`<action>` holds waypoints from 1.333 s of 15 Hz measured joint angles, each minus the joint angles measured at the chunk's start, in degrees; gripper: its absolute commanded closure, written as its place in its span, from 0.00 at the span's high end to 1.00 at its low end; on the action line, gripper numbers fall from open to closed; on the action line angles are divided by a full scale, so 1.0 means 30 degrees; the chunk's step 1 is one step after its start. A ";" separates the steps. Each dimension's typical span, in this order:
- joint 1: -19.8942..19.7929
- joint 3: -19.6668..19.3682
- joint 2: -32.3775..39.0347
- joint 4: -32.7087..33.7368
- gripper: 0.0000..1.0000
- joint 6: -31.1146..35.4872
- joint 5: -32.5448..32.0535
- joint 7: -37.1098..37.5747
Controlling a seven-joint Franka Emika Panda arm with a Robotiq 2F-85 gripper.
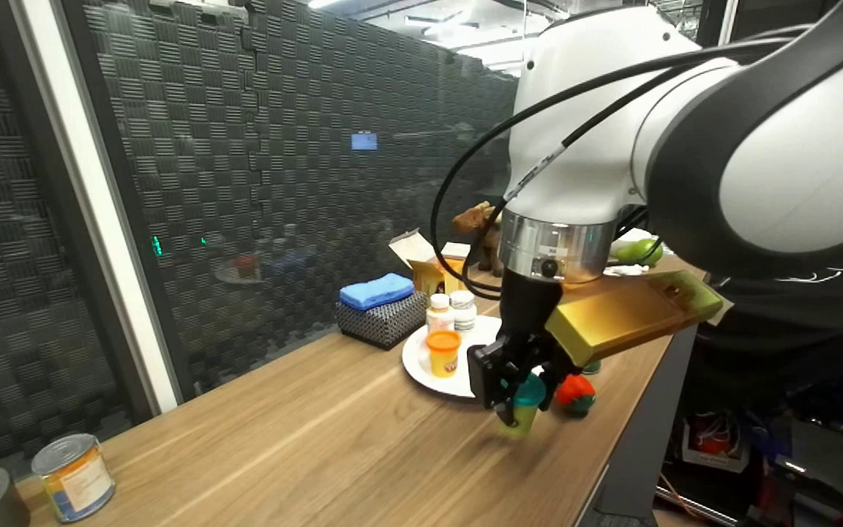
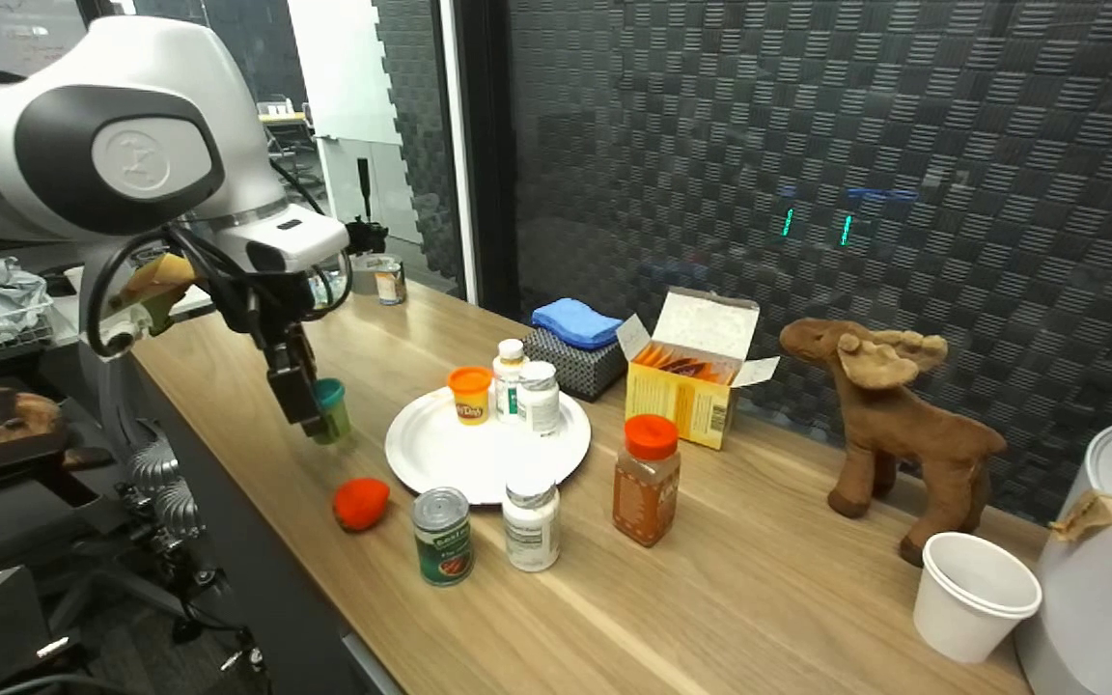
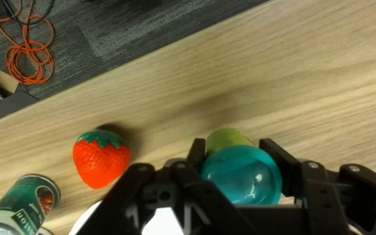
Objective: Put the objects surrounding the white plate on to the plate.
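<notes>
Beside white plate, claw gripping teal-lidded tub; plate cut off, partly hidden by claw in wrist view.

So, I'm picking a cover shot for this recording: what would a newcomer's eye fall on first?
Probably the big white robot arm, looming over the wooden table, its gripper closed around a teal-lidded tub. Next, perhaps, the bright red strawberry between that tub and a green can, then the brown toy moose, right of the open yellow carton in an exterior view.
</notes>
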 measured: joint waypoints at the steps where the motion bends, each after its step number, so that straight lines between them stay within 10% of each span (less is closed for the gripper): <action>1: -0.0004 0.0045 -0.0382 -0.0136 0.23 -0.0071 -0.0369 0.0344; 9: -0.1339 0.0104 -0.1304 0.0503 0.23 -0.0148 -0.1097 0.0548; 20: -0.2338 -0.1009 0.4015 0.4482 0.23 -0.0803 0.0808 -0.2932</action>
